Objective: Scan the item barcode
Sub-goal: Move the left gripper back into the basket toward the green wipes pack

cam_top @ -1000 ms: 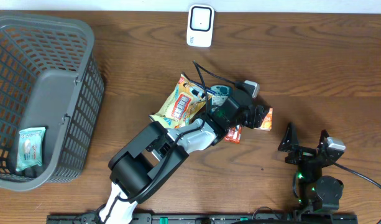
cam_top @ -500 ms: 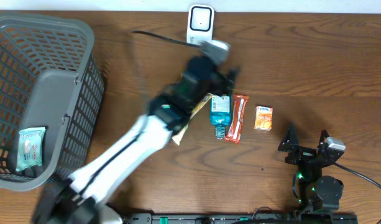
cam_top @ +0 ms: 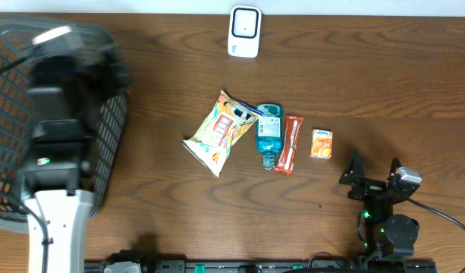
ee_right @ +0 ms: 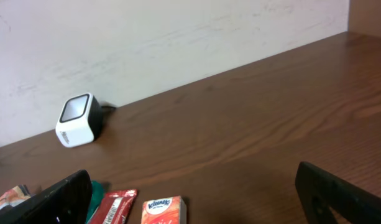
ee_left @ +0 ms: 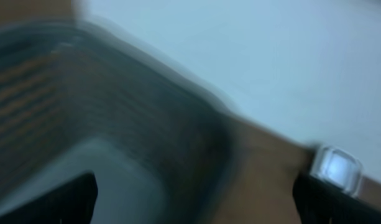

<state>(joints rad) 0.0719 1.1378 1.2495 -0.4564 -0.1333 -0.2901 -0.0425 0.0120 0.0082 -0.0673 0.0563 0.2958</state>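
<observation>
Over the basket [cam_top: 113,133] at 9 o'clock, your left gripper [ee_left: 195,182] hangs spread and empty, probably for a pick-up; right gripper [ee_right: 191,173] sits spread too.

The worktop [cam_top: 384,83] is grained in dark brown. The basket [cam_top: 114,114] is latticed in grey. The scanner [cam_top: 245,31] is coloured white, dark-windowed. The snack bag [cam_top: 221,130] is printed yellow and red, the bottle [cam_top: 268,135] tinted teal, the sachet [cam_top: 290,142] red, the box [cam_top: 321,142] orange.

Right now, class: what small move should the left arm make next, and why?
Probably lower it into the basket toward the teal packet: the left gripper hangs over the basket, fingers open and empty, and the packet lies inside.
</observation>
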